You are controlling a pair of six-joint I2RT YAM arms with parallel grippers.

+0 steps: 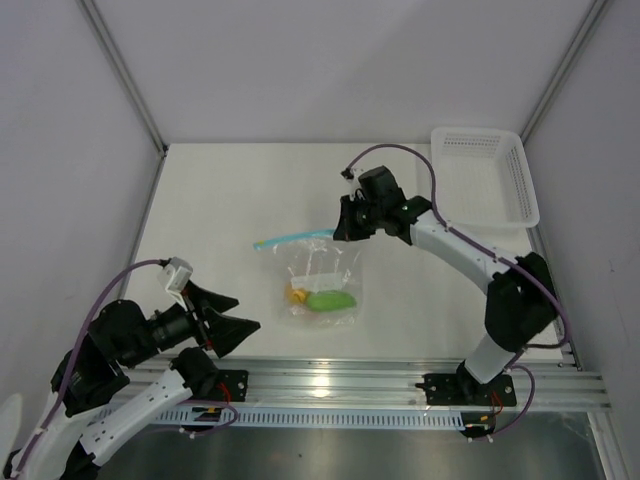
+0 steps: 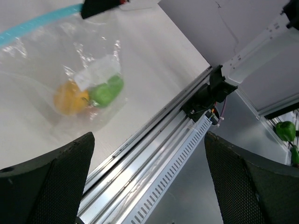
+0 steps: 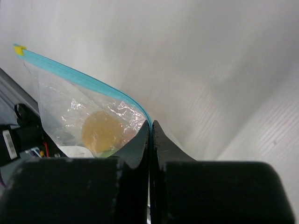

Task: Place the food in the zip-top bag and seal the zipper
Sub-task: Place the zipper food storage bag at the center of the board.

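Note:
The clear zip-top bag [image 1: 322, 272] hangs over mid-table with both food pieces inside: the round orange one [image 1: 296, 294] and the oblong green one [image 1: 330, 300]. Its teal zipper [image 1: 295, 238] runs along the far edge. My right gripper [image 1: 342, 230] is shut on the zipper's right end; in the right wrist view the strip [image 3: 84, 79] disappears between the closed jaws [image 3: 150, 123], with the orange piece [image 3: 102, 131] behind the plastic. My left gripper [image 1: 248, 314] stands open and empty near the front edge, left of the bag. Its wrist view [image 2: 148, 137] shows the bag [image 2: 70, 60] ahead.
A white lattice basket [image 1: 480, 175] stands at the back right corner. An aluminium rail [image 1: 400, 380] runs along the table's front edge, just under my left gripper. Grey walls close in the table on both sides and at the back.

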